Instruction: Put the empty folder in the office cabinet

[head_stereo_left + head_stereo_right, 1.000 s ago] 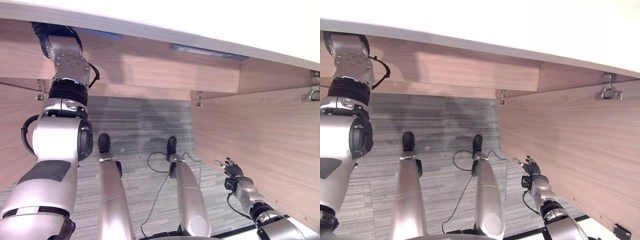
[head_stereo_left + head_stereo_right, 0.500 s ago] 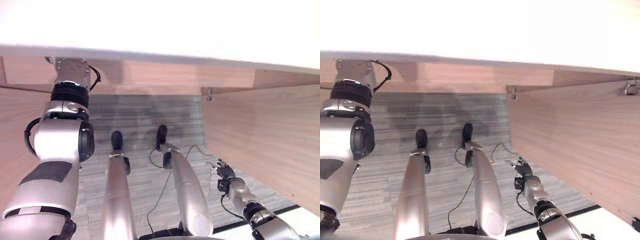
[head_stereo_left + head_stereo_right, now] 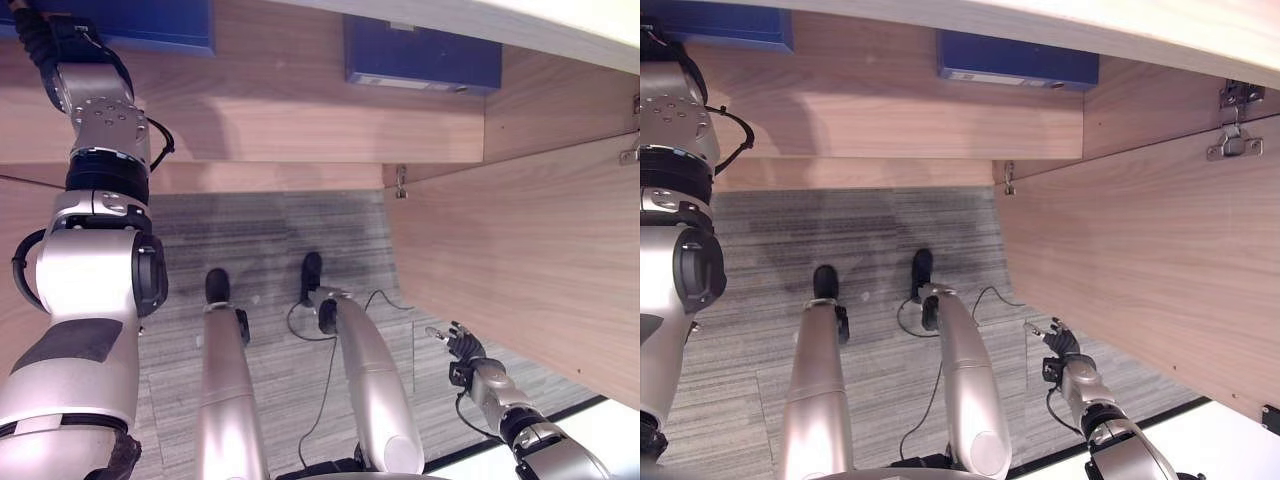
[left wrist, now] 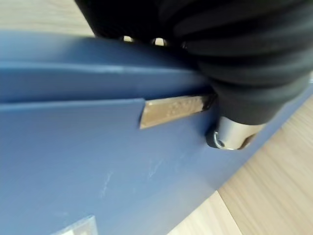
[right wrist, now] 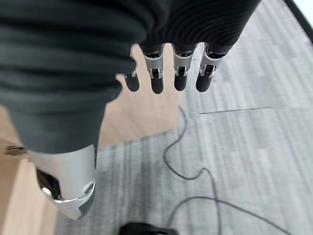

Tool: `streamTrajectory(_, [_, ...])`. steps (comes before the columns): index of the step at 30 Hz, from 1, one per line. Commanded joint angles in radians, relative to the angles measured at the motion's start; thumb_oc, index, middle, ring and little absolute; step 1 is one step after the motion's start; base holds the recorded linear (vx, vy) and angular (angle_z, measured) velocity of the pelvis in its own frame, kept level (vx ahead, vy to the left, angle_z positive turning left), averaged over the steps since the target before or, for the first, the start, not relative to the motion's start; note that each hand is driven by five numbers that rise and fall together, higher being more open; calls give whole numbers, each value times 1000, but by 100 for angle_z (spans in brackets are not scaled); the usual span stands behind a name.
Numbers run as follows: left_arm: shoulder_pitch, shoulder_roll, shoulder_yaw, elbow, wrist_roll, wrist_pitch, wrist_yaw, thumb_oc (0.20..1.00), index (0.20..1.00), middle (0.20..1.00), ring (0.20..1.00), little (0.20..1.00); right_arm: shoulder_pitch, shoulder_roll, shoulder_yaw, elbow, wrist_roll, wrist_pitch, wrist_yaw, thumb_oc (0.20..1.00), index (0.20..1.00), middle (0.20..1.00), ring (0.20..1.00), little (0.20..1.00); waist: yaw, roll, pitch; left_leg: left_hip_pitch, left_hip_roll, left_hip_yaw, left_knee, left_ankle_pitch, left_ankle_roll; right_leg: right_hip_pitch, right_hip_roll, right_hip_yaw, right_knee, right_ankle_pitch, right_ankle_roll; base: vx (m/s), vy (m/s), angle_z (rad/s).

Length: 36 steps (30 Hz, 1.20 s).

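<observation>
The left hand (image 4: 220,73) presses close against a dark blue flat folder (image 4: 98,161), its dark ribbed cover lying over the folder's upper edge and its thumb resting on the blue face beside a small silver metal tab (image 4: 173,110). The fingers reach over the far side of that edge and are hidden there, so I cannot tell whether they are curled round it. In the left eye view the left arm reaches up to the left end of the wooden cabinet shelf (image 3: 280,110), where this folder (image 3: 130,25) sits at the shelf's back edge. A second dark blue folder (image 3: 420,60) lies further along the same shelf, near its right end and well apart from the first; bare wood runs between the two.

The right hand (image 5: 166,73) hangs low beside the open wooden cabinet door (image 3: 520,260), its fingers straight and loosely spread, holding nothing. It seems just clear of the door's lower edge, though contact is hard to judge from here. A silver metal hinge (image 3: 1230,135) sits at the door's upper corner. Below the shelf's front edge, grey striped carpet (image 3: 270,240) spreads open between the door and the cabinet's left side.
</observation>
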<state>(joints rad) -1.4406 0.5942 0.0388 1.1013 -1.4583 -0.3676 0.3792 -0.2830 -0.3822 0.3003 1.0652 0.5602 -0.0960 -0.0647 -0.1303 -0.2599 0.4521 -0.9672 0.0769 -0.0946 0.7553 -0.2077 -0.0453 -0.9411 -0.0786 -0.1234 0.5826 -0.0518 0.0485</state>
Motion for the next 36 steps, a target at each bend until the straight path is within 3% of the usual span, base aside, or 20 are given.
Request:
streamTrajectory(1, [-42,22,-23,29,23,12,-68,200,200,200,200,200,66,-45,-1,26,1,3,5,1000,1000,1000,1000,1000,-40,45,-117,0,11,-79,-5,-71,26,67,-17,-4,90,-157,73,4,-37,2])
streamTrajectory(4, [-56,18,-36,33,44,18,-70,200,200,200,200,200,83,-49,0,20,2,-2,9,1000,1000,1000,1000,1000,-51,22,-128,-26,20,-93,-5,-66,23,60,-10,-12,71,-149,78,24,-78,6])
streamTrajectory(10, [-71,50,-45,84,51,43,-71,200,200,200,200,200,89,-48,1,3,6,-4,13,1000,1000,1000,1000,1000,-59,10,-140,-73,25,-106,48,-81,27,27,-6,-15,116,-171,72,33,-43,8])
streamTrajectory(19, [-33,74,1,144,41,84,-80,200,200,200,200,200,54,-49,-9,17,18,-4,-5,1000,1000,1000,1000,1000,-56,28,-143,-128,19,-104,163,-144,46,-39,-10,-14,233,-237,44,20,20,-5])
streamTrajectory(33, [-50,66,-15,144,62,95,-75,200,200,200,200,200,63,-79,-27,2,13,-4,-2,1000,1000,1000,1000,1000,-65,38,-163,-150,19,-111,148,-136,48,-57,-6,-23,223,-234,36,-4,-6,1])
streamTrajectory(34, [-51,68,-15,148,64,95,-74,253,253,253,253,253,62,-79,-27,2,13,-4,-1,1000,1000,1000,1000,1000,-65,38,-164,-151,18,-111,148,-136,49,-56,-5,-23,222,-235,36,0,0,0])
streamTrajectory(35, [-52,73,-13,154,68,97,-71,482,482,482,482,482,60,-79,-28,5,12,-3,-2,1000,1000,1000,1000,1000,-64,39,-165,-151,19,-111,148,-136,49,-57,-5,-23,222,-234,36,0,0,0])
streamTrajectory(36, [-54,75,-13,156,68,98,-71,1000,1000,1000,1000,1000,59,-79,-28,5,12,-3,-2,1000,1000,1000,1000,1000,-65,40,-165,-151,19,-111,148,-136,49,-57,-5,-22,222,-234,36,0,0,0])
